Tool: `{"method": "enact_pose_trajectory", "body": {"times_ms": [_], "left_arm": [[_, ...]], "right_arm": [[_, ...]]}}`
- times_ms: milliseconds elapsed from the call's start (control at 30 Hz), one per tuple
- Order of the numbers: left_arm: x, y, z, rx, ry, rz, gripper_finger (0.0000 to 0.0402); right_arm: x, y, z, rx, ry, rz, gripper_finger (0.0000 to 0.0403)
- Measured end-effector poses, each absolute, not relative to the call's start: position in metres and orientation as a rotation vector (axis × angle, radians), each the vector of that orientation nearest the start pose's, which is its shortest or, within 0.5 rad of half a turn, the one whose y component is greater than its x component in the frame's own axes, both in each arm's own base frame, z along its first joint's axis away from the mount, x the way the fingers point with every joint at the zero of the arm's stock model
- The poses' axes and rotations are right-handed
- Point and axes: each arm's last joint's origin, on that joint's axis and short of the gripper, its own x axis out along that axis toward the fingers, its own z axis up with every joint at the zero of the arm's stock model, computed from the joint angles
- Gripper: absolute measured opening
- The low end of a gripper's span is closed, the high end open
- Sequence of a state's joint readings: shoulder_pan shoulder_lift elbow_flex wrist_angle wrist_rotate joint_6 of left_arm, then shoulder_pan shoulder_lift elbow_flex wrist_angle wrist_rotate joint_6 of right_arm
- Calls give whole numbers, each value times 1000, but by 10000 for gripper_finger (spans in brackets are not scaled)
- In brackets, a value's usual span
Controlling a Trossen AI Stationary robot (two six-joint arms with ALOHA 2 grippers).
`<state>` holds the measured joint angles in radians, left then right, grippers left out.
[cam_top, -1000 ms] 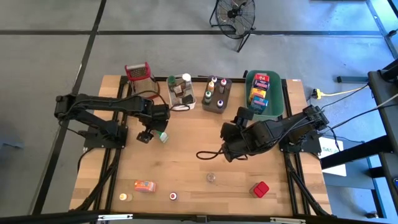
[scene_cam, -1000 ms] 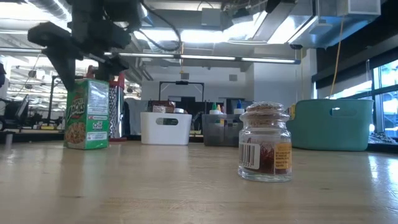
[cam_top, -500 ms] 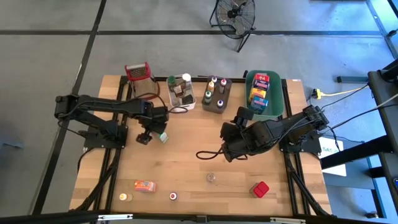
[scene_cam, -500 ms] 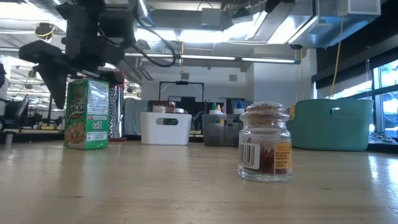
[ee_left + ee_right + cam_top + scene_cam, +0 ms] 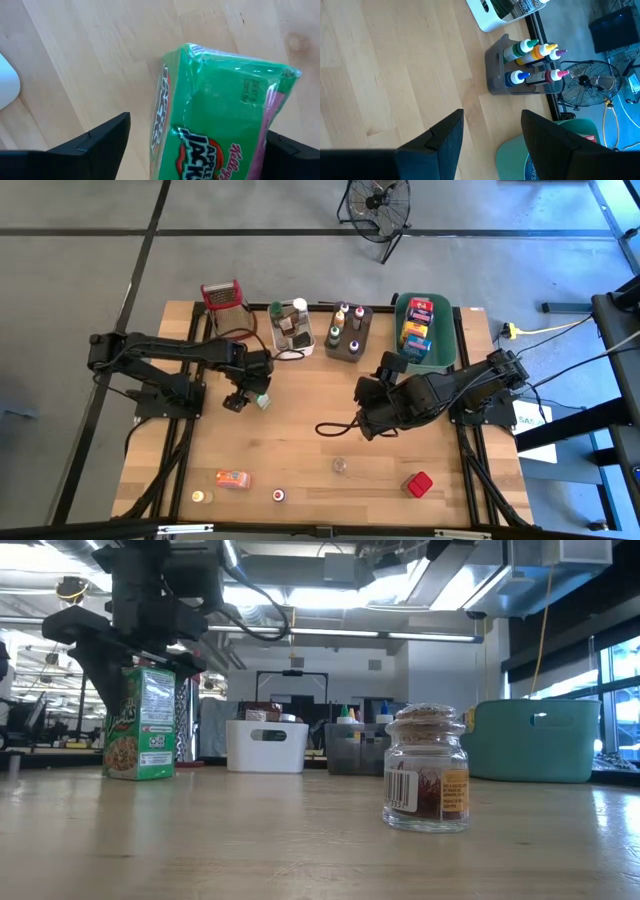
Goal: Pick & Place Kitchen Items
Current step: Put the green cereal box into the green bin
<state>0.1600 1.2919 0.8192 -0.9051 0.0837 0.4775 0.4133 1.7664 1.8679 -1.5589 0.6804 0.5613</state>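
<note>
A green Apple Jacks cereal box stands upright on its bottom end on the table's left half, also seen in the high view. My left gripper is open and low over the box. Its two fingers stand either side of the box's top, and a gap shows at one finger. My right gripper is open too. It hovers over bare wood right of the middle and holds nothing.
A glass spice jar stands near the front middle. Along the near edge lie an orange box, a small jar, a tin and a red box. White, grey and green tubs line the far edge, beside a grater.
My left gripper has come down from above the cereal box, so its open fingers now straddle the box's top. The box has stayed upright in place. The right arm has kept still.
</note>
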Motion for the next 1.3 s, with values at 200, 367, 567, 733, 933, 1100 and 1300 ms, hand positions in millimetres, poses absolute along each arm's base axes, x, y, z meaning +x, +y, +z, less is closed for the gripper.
{"method": "enact_pose_trajectory", "body": {"times_ms": [200, 367, 567, 733, 933, 1100, 1300], "left_arm": [[209, 31, 204, 220, 1347, -250, 271], [209, 31, 204, 197, 1350, -231, 227], [209, 34, 212, 266, 1388, -160, 183], [214, 38, 237, 324, 1397, -63, 158], [221, 38, 269, 313, 1336, -41, 150], [231, 29, 295, 322, 1223, -67, 149], [245, 11, 331, 345, 1016, -61, 151]], "right_arm": [[300, 112, 357, -271, 1108, -541, 201], [307, 115, 359, -237, 1047, -513, 201], [316, 121, 362, -257, 970, -445, 201], [323, 117, 363, -269, 950, -406, 207], [329, 118, 365, -269, 933, -328, 258], [343, 112, 371, -265, 837, -304, 304], [359, 105, 383, -299, 672, -345, 313]]}}
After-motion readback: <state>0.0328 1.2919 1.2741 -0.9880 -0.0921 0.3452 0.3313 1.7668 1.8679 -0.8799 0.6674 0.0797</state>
